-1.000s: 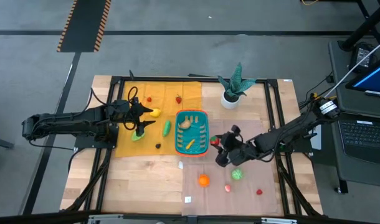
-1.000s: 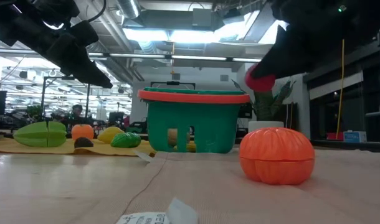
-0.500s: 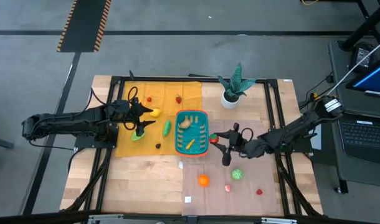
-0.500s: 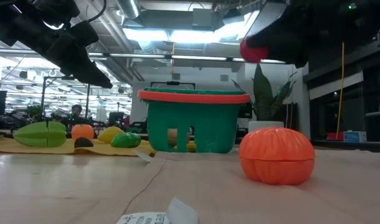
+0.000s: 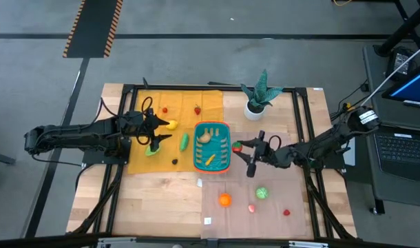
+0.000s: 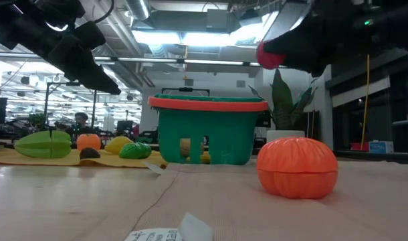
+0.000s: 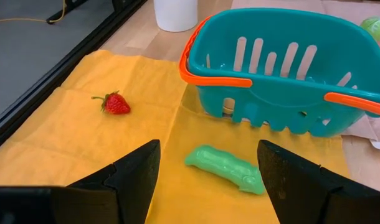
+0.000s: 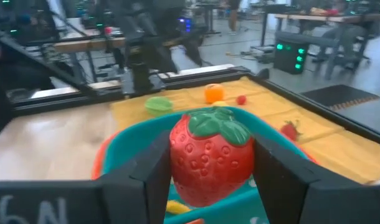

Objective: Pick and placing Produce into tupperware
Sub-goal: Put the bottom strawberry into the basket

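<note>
Strawberry (image 8: 210, 158) gripped beside basket (image 5: 212, 147) rim, airborne

The basket (image 7: 283, 93) is glossy teal plastic (orange rim), the cloth (image 7: 71, 143) matt yellow fabric, the table (image 5: 162, 200) pale wood, the strawberry (image 8: 210, 155) shiny dimpled plastic.

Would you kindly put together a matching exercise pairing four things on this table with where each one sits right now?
Things:
1. large strawberry
2. green pea pod
3. orange tangerine
4. potted plant

Places:
A. on the yellow cloth, beside the teal basket
B. gripped in the right end effector, near the basket's rim
C. at the table's far edge
D. on the near part of the table, right of the basket

Pairs: 1-B, 2-A, 3-D, 4-C
</note>
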{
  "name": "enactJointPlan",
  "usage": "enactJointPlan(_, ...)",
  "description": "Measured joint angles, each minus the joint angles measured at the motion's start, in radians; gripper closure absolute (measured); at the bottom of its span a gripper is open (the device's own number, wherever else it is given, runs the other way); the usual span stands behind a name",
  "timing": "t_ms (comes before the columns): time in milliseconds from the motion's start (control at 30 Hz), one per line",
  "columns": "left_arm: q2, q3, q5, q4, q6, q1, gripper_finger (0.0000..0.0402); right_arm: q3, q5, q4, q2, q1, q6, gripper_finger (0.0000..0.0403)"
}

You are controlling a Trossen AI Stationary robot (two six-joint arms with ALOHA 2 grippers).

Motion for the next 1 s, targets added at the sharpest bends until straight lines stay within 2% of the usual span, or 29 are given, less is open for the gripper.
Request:
enactJointPlan(167,0.0,0.0,0.0,0.002,0.0,0.0,0.014,0.05,-0.176,-0.081,0.003,-0.117,0.04,0.0214)
enactJointPlan(400,0.0,0.0,0.0,0.004,0.001,0.0,0.014,0.197,-0.375,-0.264,0.072,-0.285,-0.038,0.0215)
enactJointPlan(700,0.0,0.0,0.0,0.004,0.053,0.0,0.014,0.281,-0.514,-0.284,0.146,-0.391,-0.071,0.0216)
enactJointPlan(1000,0.0,0.0,0.0,0.002,0.053,0.0,0.014,0.504,-0.715,-0.768,0.165,-0.459,-0.074,0.0216)
